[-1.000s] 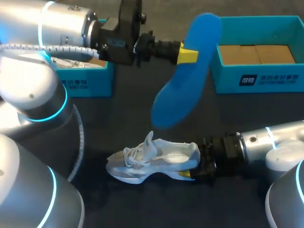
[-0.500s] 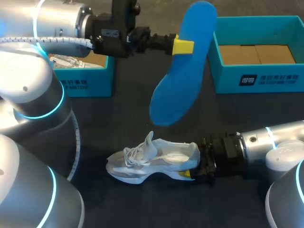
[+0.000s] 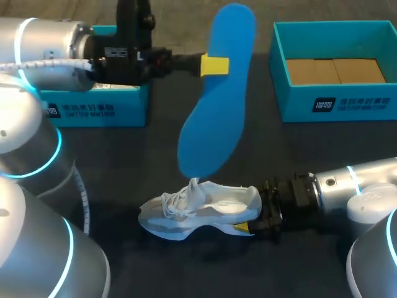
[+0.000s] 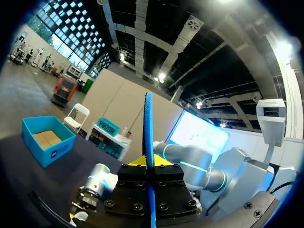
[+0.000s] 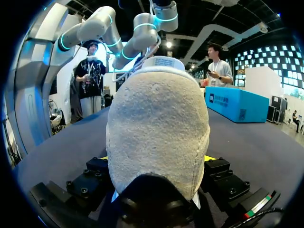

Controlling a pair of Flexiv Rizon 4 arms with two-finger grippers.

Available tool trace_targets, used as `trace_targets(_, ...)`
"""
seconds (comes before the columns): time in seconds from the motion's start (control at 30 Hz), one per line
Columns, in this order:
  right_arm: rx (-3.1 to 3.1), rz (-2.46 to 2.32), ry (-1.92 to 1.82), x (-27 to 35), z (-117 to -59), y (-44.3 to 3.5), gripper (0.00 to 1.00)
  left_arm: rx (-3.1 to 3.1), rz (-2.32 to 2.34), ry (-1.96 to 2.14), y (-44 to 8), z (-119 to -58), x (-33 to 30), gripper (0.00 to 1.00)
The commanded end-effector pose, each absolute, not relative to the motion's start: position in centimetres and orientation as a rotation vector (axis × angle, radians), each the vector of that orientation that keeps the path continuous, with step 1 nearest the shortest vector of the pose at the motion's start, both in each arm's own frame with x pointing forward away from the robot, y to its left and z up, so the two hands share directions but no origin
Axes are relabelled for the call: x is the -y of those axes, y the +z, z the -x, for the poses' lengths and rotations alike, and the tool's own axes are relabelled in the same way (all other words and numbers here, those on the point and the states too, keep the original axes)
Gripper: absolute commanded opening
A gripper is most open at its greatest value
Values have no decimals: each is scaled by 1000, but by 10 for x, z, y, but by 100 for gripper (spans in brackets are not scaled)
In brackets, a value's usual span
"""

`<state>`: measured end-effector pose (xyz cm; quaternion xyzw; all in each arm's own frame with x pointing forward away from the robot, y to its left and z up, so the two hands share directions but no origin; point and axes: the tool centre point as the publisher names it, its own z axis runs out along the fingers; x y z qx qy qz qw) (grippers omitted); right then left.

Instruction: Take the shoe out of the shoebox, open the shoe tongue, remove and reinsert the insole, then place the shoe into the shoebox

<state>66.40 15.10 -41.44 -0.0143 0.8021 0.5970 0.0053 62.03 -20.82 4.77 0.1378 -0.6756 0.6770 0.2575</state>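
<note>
Insole [image 3: 214, 99]: pinched by my left hand [image 3: 214, 64], swung left, tip over shoe [image 3: 198, 208].
Heel: right hand [image 3: 248, 218] pinching it; reinsertion likely next.

The white lace-up sneaker [image 3: 198, 211] stands on its sole on the dark table at about 6 o'clock. Its toe points to 9 o'clock, its heel to 3 o'clock, and its tongue is lifted upright. The right pincer [image 3: 248, 227] clasps the pale, rough-textured heel [image 5: 156, 137] from both sides. The blue foam insole [image 3: 214, 93] hangs in the air, pinched near its upper end by the left pincer [image 3: 214, 65]. Its long axis runs from 12 o'clock down to 7 o'clock, and the lower end hangs over the tongue. It shows edge-on [image 4: 148, 137] from the left wrist. The open teal cardboard shoebox [image 3: 335, 105] sits at 2 o'clock, showing a brown floor.
</note>
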Motion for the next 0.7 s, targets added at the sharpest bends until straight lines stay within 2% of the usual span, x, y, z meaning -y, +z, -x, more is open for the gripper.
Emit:
trace_targets(0.03, -2513, 43, 1865, -151, -663, -414, 0, 1829, -398, 1832, 50, -611, 189, 0)
trace_targets(0.7, -2513, 43, 1865, -151, -663, -414, 0, 1858, -368, 1853, 52, -608, 180, 0)
